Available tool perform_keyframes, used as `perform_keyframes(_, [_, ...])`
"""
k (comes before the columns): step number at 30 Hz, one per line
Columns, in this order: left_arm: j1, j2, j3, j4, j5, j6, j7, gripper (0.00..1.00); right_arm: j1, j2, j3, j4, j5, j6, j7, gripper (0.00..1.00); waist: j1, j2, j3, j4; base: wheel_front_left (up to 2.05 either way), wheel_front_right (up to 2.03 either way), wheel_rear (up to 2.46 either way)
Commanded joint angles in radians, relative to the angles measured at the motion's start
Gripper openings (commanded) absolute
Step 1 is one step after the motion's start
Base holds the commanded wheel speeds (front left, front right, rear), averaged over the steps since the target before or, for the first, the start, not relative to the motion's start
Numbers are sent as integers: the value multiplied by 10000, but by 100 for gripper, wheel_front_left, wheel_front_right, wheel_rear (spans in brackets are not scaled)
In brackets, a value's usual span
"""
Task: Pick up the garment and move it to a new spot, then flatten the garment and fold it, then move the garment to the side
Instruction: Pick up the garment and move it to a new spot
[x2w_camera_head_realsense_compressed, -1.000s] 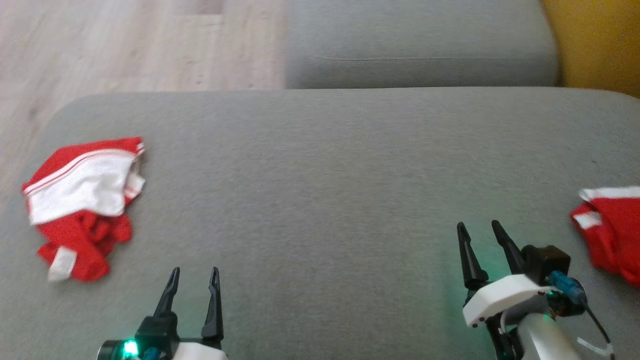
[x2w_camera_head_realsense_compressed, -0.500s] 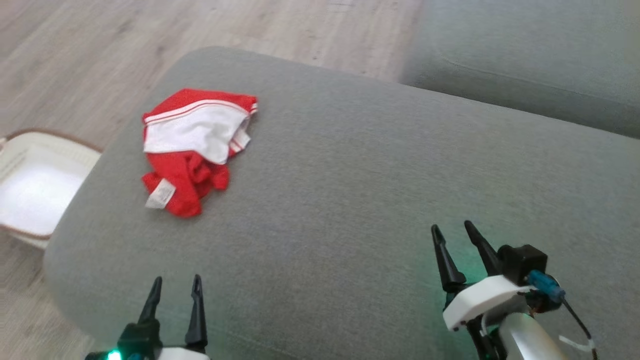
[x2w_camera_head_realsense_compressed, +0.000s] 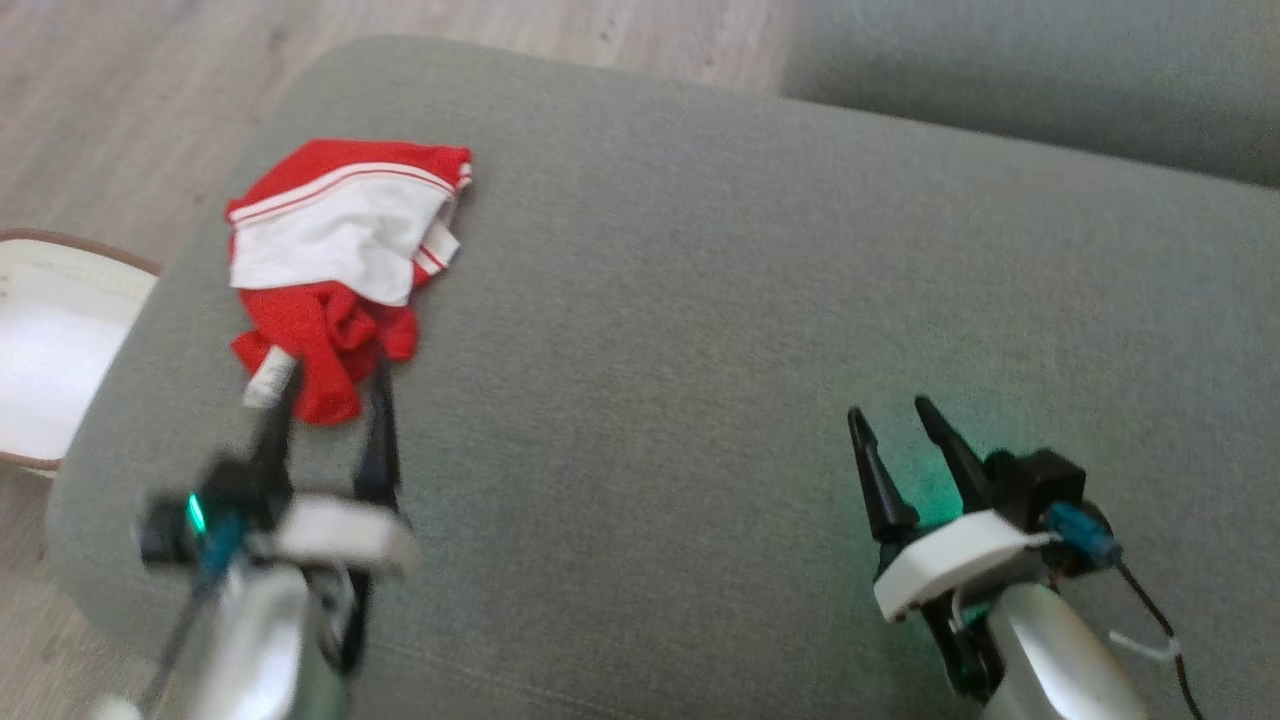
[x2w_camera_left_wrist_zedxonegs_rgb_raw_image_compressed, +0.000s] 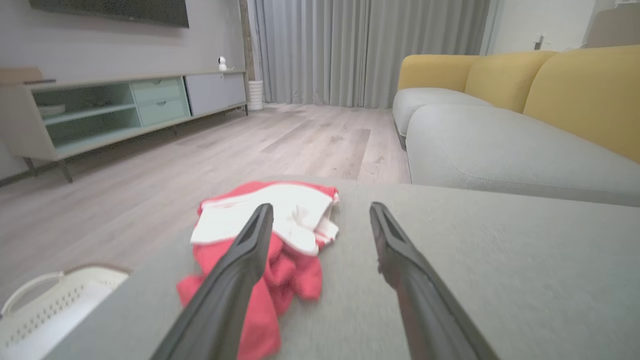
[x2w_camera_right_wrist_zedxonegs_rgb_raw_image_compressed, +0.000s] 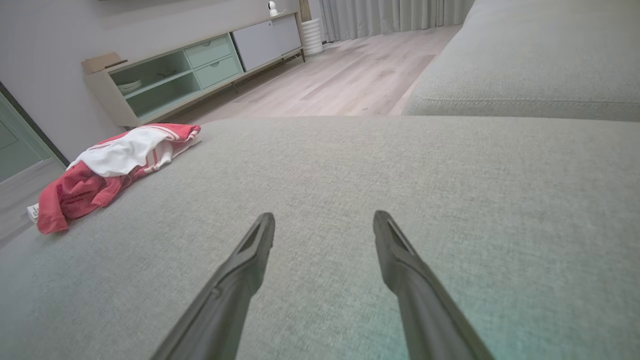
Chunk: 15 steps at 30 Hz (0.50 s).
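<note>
The garment is a crumpled red and white piece lying near the left end of the grey couch seat. My left gripper is open, its fingertips at the garment's near edge with nothing between them. In the left wrist view the garment lies just beyond the left finger, partly hidden by it. My right gripper stands open over bare cushion at the lower right, far from the garment. The right wrist view has the garment at the far left, away from the right gripper.
A white basket with a brown rim stands on the wooden floor by the couch's left end. A second grey cushion lies beyond. A yellow sofa back and a low TV cabinet stand further off.
The head camera has swung left. My left arm has risen and reached forward until its fingertips meet the garment's near edge. The right gripper has moved left over the cushion.
</note>
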Motion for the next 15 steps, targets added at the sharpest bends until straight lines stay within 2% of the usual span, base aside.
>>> perform_keyframes(1, [-1040, 476, 493, -90, 139, -24, -53, 100, -551, -13, 235, -404, -101, -7, -63, 100, -1, 0, 437, -341, 0, 0, 0])
perform_keyframes(10, [-4285, 2302, 686, 2904, 420, -231, 223, 100, -1354, -12, 565, -942, -325, -7, -63, 100, -1, 0, 1897, -1365, 0, 0, 0])
perform_keyframes(15, [-5086, 2824, 866, 4163, 43, -346, 861, 100, -1703, -12, 683, -1174, -427, -7, -63, 100, -1, 0, 2513, -1784, 0, 0, 0])
